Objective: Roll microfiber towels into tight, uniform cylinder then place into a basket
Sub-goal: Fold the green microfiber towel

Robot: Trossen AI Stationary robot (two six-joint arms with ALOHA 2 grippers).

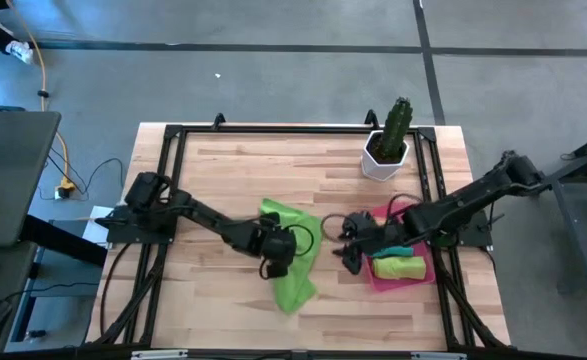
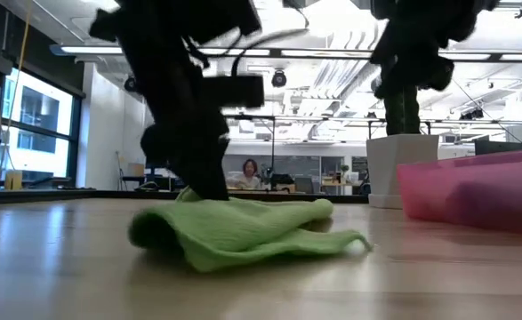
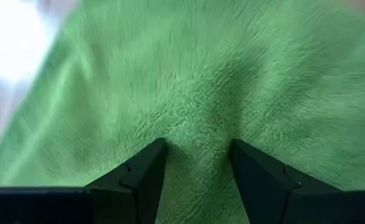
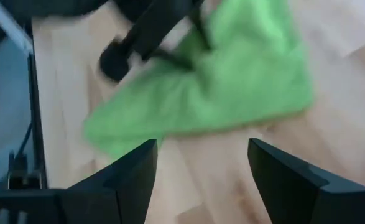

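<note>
**Left gripper part open at the lime green towel; right gripper open above the table**

Locate the lime green towel [image 1: 291,262] near the middle of the table [image 1: 213,180], lying crumpled and unrolled. The left gripper [image 3: 198,163] is down on it; in its wrist view you see both fingers pressed into the pile with a ridge of cloth gathered between them, but the jaws stand partly apart, not closed on the fabric.

The right gripper [image 4: 202,163] hangs just beside the towel, between it and the basket [image 1: 428,272]. Its fingers are spread wide and hold nothing; bare wood shows between them.

The pink-red basket sits at the table's right edge. Inside it you can see a yellow towel [image 1: 397,267] and a teal towel [image 1: 397,251]. A potted cactus [image 1: 390,140] stands behind the basket.
</note>
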